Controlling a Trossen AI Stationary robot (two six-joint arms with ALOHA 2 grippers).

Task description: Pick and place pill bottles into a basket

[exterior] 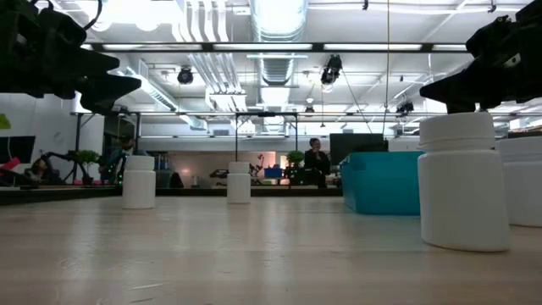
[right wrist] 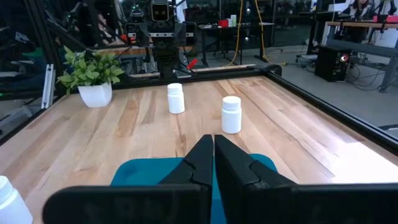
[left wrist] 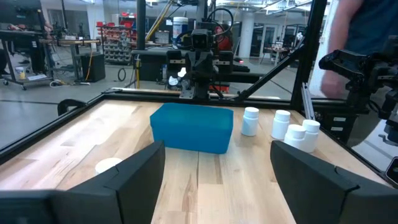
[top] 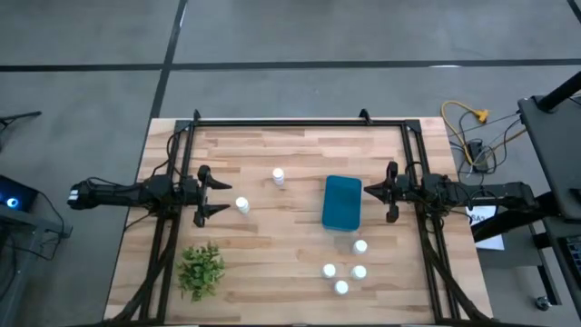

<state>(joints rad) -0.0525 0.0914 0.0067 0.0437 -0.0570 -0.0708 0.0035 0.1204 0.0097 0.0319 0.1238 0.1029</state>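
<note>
The teal basket [top: 342,202] stands right of the table's middle. Two white pill bottles [top: 279,177] [top: 242,205] stand upright left of it. Several more [top: 360,246] [top: 329,271] [top: 359,272] [top: 341,288] stand on their bases near the front right. My left gripper [top: 211,195] is open above the table's left side, just left of the nearer bottle, whose cap [left wrist: 109,165] shows beside one finger. My right gripper [top: 388,193] is shut and empty, just right of the basket [right wrist: 143,171]. Both grippers face the basket and touch nothing.
A green plant in a white pot [top: 201,269] stands at the front left. A black frame [top: 290,123] runs around the tabletop. A person [left wrist: 367,25] stands beyond the table's front edge. Bare wood lies between the left bottles and the basket.
</note>
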